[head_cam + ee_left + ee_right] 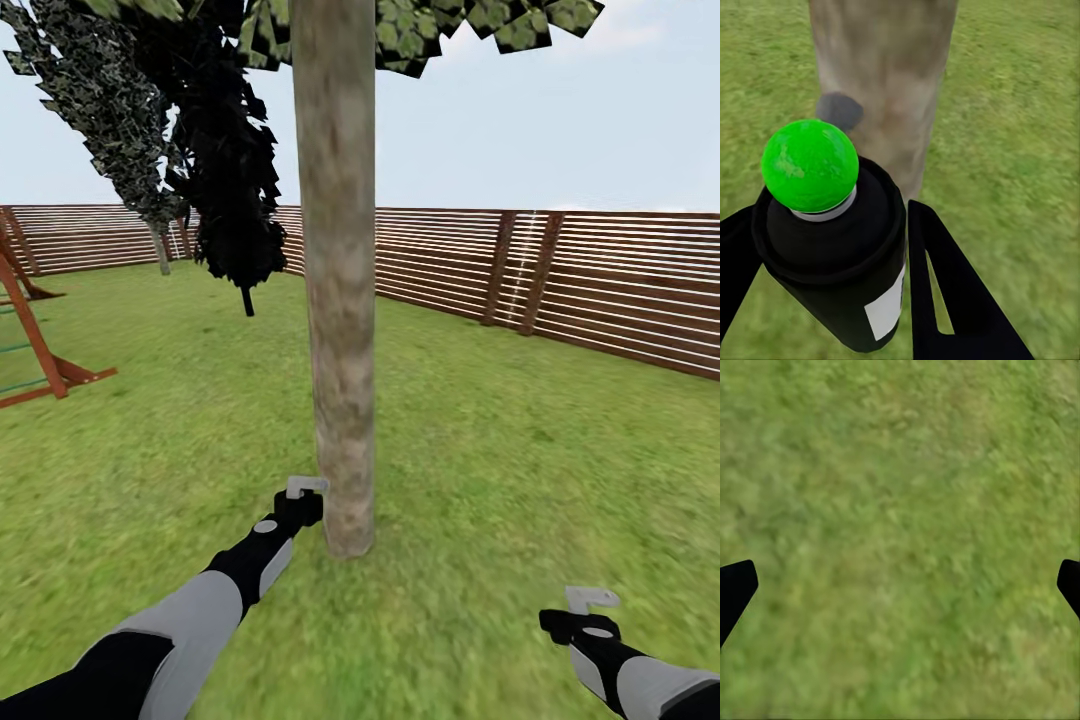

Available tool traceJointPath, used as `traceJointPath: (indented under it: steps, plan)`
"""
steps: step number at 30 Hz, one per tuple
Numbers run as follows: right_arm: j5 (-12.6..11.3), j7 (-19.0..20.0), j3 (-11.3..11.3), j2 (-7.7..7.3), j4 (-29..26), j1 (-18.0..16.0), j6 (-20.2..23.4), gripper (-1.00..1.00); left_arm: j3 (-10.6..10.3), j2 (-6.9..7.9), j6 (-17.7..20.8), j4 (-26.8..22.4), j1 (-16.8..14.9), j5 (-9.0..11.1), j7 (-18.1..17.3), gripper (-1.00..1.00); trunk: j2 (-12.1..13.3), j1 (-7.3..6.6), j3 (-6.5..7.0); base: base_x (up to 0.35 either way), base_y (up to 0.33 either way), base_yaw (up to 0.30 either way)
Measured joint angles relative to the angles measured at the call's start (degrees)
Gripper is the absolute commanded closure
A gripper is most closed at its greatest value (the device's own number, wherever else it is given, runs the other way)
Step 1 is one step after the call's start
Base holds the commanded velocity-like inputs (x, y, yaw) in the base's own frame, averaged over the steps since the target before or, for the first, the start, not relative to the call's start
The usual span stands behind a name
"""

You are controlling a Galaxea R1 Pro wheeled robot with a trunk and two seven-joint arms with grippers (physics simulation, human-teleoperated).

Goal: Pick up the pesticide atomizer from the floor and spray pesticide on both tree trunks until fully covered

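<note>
Head view: a straight mottled grey-brown tree trunk (pixel 337 280) stands mid-lawn on the green grass (pixel 500 450), with dark leafy canopy (pixel 200 130) above, a brown horizontal-slat wooden fence (pixel 600 280) behind and a red-brown wooden playset (pixel 35 340) at the left edge.
Left wrist view: it shows what the head view hides, a black cylindrical pesticide atomizer with a round bright green cap (pixel 832 232) and a white label on its side, with the trunk (pixel 885 82) close beyond it.
Left arm: stretched forward and low, its grey-tipped black left gripper (pixel 300 500) just beside the trunk's base.
Left pincer: its black fingers (pixel 952 292) sit closed against both sides of the atomizer, gripping it.
Trunk surface: a dark blurred patch shows on the bark behind the cap; what it is cannot be told.
Right arm: low at the right, well apart from the trunk, its right gripper (pixel 590 612) over grass.
Right pincer: spread wide, holding nothing; grass (pixel 900 532) lies between its black fingertips (pixel 735 585).
</note>
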Motion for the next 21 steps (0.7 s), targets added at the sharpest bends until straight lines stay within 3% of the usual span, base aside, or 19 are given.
traceJointPath:
  steps: [5,11,13,15,21]
  plan:
    - [0.00,0.00,0.00,0.02,0.00,0.06,0.00,-1.00,0.00,-0.02,-0.08,0.05,-0.01,0.01,-0.26,1.00,-0.01,0.00,0.00,0.038,0.000,0.000]
    - [0.00,0.00,0.01,0.03,-0.01,0.11,0.00,-1.00,0.00,-1.12,-0.09,0.33,-0.04,-0.07,-5.12,1.00,-0.01,0.00,0.00,0.002,0.000,0.000]
    - [0.00,0.00,0.01,0.03,-0.01,0.11,0.00,-1.00,-0.14,-1.12,-0.09,1.10,-0.02,-0.09,-9.24,1.00,-0.01,0.00,0.00,0.000,0.000,0.000]
    - [0.00,0.00,0.01,0.06,0.00,0.12,0.00,-1.00,-0.11,-1.12,-0.09,1.31,-0.03,-0.09,-10.48,1.00,-0.01,0.00,0.00,0.000,0.000,0.000]
    - [0.00,0.00,0.01,0.06,-0.01,0.13,0.00,-1.00,-0.03,-1.12,-0.16,1.40,-0.05,-0.09,-11.05,1.00,-0.01,0.00,0.00,0.000,0.000,0.000]
